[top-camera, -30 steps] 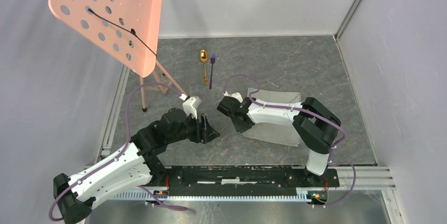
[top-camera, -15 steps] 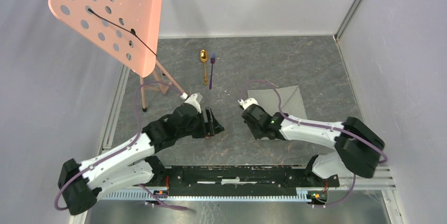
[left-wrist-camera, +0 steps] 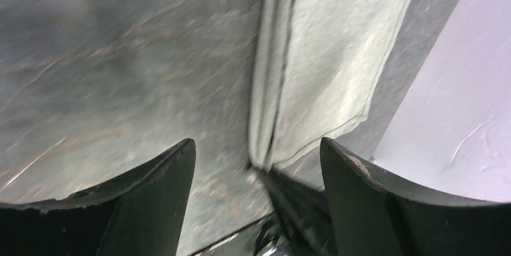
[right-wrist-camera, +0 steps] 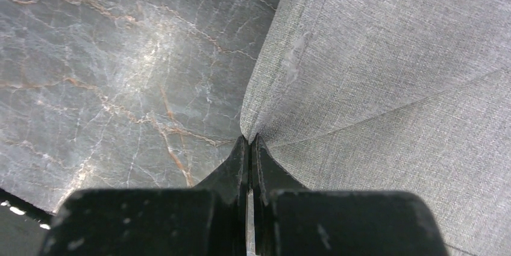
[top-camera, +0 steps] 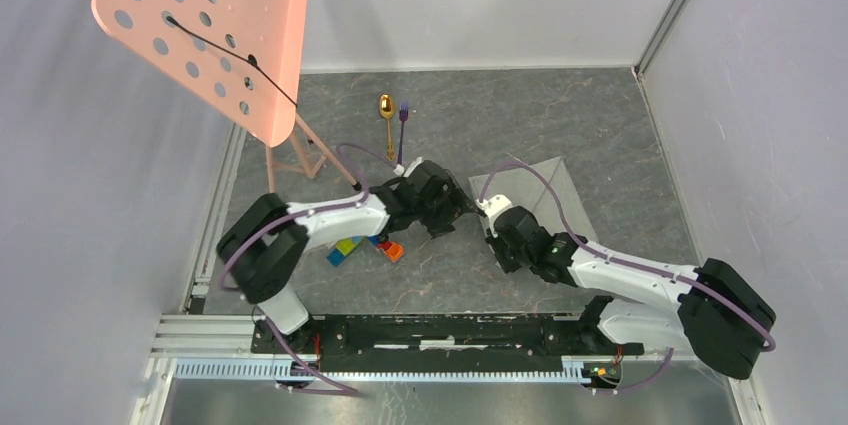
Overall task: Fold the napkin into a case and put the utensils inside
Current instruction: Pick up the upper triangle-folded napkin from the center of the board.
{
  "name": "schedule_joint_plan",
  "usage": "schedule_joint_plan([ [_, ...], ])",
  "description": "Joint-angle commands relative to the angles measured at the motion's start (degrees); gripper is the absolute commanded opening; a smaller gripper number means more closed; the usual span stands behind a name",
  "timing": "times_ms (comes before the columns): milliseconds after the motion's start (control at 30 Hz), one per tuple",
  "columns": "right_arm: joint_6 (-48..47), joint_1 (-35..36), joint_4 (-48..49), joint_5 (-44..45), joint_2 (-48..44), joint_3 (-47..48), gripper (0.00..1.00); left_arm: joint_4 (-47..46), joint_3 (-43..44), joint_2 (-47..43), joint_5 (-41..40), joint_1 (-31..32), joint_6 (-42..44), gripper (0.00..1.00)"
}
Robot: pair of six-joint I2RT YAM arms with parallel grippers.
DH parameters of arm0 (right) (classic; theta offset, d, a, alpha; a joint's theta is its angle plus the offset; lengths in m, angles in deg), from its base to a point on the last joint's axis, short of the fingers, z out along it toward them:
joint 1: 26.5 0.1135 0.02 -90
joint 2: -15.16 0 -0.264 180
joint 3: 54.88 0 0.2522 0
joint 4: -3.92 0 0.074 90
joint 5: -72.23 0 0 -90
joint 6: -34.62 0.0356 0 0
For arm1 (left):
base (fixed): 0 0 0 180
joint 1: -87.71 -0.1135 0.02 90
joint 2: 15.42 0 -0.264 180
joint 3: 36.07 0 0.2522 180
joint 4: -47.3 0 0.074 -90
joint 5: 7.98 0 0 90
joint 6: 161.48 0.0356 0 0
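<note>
The desk (top-camera: 600, 115) is a dark grey marbled slab with pale veins. A grey-green napkin (top-camera: 535, 190) lies flat on it, one layer folded over. To the left of the napkin and farther back, a gold spoon (top-camera: 387, 125) and a purple fork (top-camera: 402, 135) lie side by side, just apart, heads pointing away. Left of the napkin and slightly nearer sits a partly hidden cluster of colourful toy blocks (top-camera: 350, 248). Farther left of the napkin stand the legs of a pink stand (top-camera: 300, 150).

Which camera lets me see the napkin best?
The right wrist view: the napkin looks big, sharp, its corner pinched in the shut jaws of the right gripper. The top view shows it small, partly under the arms. The left wrist view shows a blurred folded edge between the open jaws of the left gripper.
</note>
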Motion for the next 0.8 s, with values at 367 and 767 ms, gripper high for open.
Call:
schedule_joint_plan([
  [367, -3.2, -4.1, 4.6, -7.3, -3.3, 0.4, 0.00, -20.3, 5.2, 18.9, -10.4, -0.3, -9.4, 0.69],
  [767, -4.0, -6.5, 3.4, -9.6, -5.1, 1.2, 0.00, -28.2, 4.3, 23.8, -11.5, -0.7, -10.5, 0.59],
])
